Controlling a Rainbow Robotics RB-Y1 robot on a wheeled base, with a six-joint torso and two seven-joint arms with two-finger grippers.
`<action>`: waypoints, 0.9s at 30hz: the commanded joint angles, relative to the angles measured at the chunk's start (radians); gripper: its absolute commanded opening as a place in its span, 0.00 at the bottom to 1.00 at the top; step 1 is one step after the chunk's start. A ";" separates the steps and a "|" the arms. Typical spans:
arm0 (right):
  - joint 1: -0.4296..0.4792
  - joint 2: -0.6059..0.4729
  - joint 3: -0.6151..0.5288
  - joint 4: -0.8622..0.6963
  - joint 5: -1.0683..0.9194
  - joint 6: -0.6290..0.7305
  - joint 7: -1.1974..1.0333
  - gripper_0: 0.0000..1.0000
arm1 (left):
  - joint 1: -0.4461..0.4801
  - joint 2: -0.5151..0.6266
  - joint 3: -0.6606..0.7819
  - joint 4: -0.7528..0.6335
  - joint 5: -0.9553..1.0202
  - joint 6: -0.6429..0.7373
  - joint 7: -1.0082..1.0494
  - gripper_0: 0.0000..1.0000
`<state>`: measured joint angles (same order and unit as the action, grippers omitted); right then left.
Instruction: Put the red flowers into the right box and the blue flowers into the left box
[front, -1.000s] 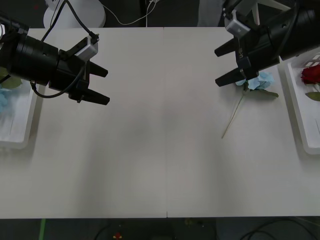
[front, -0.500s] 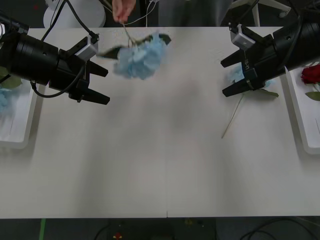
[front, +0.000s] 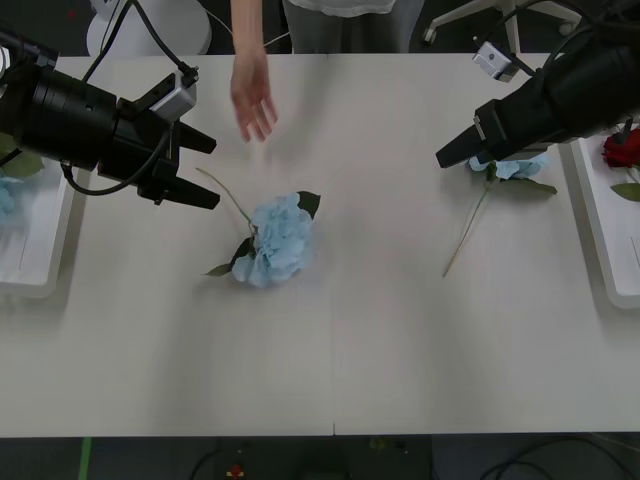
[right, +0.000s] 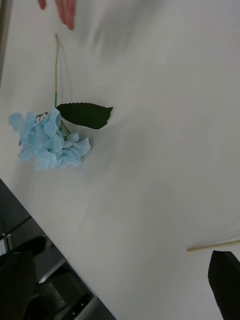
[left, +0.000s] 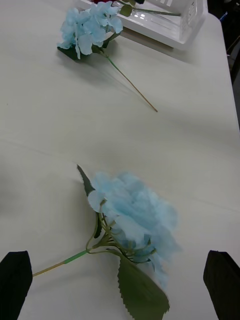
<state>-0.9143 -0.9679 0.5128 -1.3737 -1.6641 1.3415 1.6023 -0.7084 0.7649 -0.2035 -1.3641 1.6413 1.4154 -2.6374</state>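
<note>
Jaws spread; red flower (front: 622, 148) lies in right box (front: 600, 225).

- One of the blue flowers (front: 278, 247) lay on the desk (front: 330, 350) left of centre, its stem running back toward the left pincer (front: 198, 172); a hand (front: 252, 92) hung over the desk behind it
- A second blue flower (front: 520, 167) lay near the desk's right side, just beside the right pincer (front: 455, 157), its stem reaching forward
- The left box (front: 35, 240) sat at the desk's left edge; the right box (front: 605, 210) at its right edge, a red flower (front: 622, 148) in it
</note>
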 joint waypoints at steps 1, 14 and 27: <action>-0.061 0.003 -0.023 -0.021 0.122 0.013 -0.259 1.00 | -0.051 -0.009 0.016 -0.024 0.014 0.008 -0.068 1.00; -0.060 0.089 -0.030 0.096 0.431 0.016 -0.627 1.00 | -0.051 -0.009 0.016 -0.024 0.014 0.008 -0.068 1.00; -0.060 0.255 -0.030 0.257 0.684 -0.013 -0.630 1.00 | 0.023 -0.024 -0.005 -0.001 0.026 0.003 -0.068 1.00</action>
<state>-0.9240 -0.7538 0.5081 -1.1364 -1.0184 1.3452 0.9918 -0.7007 0.7625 -0.2057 -1.3602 1.6422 1.4167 -2.6374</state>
